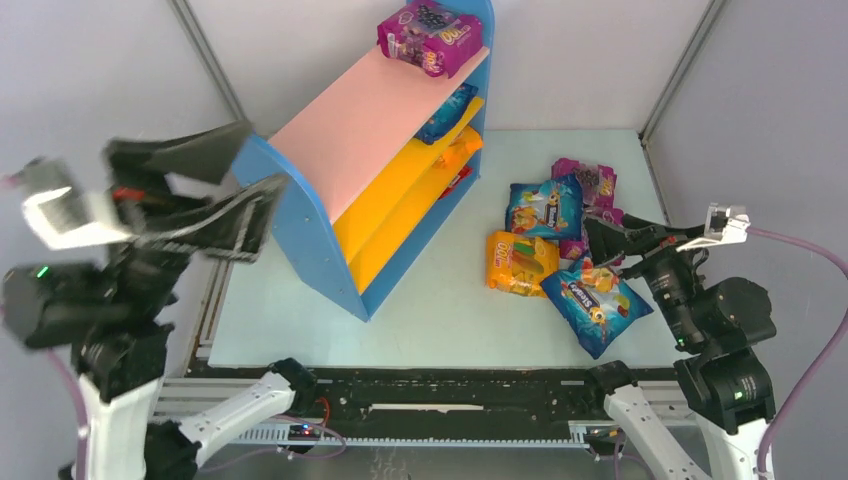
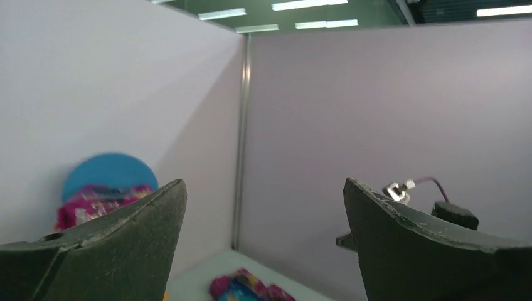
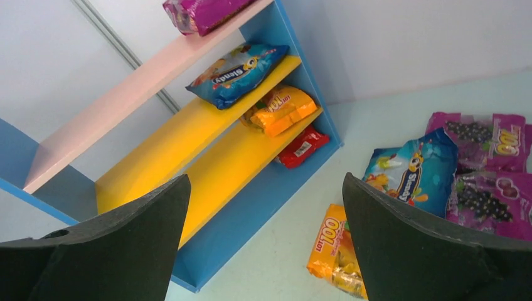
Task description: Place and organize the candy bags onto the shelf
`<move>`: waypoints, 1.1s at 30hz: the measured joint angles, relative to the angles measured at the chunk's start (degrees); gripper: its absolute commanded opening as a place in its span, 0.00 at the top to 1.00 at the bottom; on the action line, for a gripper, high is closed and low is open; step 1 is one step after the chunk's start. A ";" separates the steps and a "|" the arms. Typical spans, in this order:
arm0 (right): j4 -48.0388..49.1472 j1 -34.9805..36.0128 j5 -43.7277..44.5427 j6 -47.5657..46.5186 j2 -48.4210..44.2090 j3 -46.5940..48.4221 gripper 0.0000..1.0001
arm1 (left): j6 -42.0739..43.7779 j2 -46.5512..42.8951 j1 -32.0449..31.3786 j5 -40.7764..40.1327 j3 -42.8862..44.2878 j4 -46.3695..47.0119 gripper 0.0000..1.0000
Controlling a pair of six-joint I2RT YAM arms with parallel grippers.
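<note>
- The candy bags (image 1: 545, 207) are seen to be glossy plastic film, crinkled and catching highlights (most plainly right of centre in the top view).
- The shelf (image 1: 350, 120) is finished in smooth, matt coloured boards.
- The fingers (image 3: 414, 244) of the right gripper (image 3: 265, 179) are shown as matt black, faintly grainy.
- The table (image 1: 430, 320) is surfaced pale, smooth and matt.

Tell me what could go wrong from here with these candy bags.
The loose bags overlap in a pile, so the open right hand may drag two at once. The purple bag on the shelf sits at the top board's edge; a nudge could tip it off.
</note>
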 measured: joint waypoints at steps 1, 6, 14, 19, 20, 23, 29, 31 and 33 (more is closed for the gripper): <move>-0.37 0.00 0.11 0.17 0.26 0.00 0.00 | 0.72 2.54 -3.30 -0.87 0.98 -1.77 0.00; -2.43 -0.02 0.55 0.55 1.79 0.00 0.00 | 5.84 10.97 -14.86 -7.65 2.23 -8.04 0.00; -3.43 -0.22 -5.73 -0.31 5.84 -0.39 0.00 | 13.86 19.76 -22.58 -14.12 1.44 -15.43 0.00; -6.25 -0.22 -3.85 -0.26 9.07 -1.31 0.00 | 20.70 19.28 -30.64 -25.42 -1.38 -16.76 0.00; -6.91 -0.22 -2.91 -0.26 10.34 -1.51 0.00 | 21.77 18.60 -31.43 -27.39 -2.71 -16.68 0.00; -8.44 -0.22 0.04 -0.59 14.91 -2.16 0.00 | 23.65 15.93 -32.02 -29.90 -6.93 -16.70 0.00; -8.11 -1.90 6.12 -2.75 27.74 -4.90 0.02 | 24.57 8.17 -32.17 -27.71 -14.84 -12.90 0.00; -6.88 -4.85 5.16 -2.95 32.09 -5.62 0.05 | 24.33 6.60 -32.20 -26.38 -16.57 -10.84 0.00; -4.55 -10.01 1.53 -2.73 37.22 -5.77 0.05 | 23.67 5.44 -32.20 -24.98 -17.79 -8.87 0.00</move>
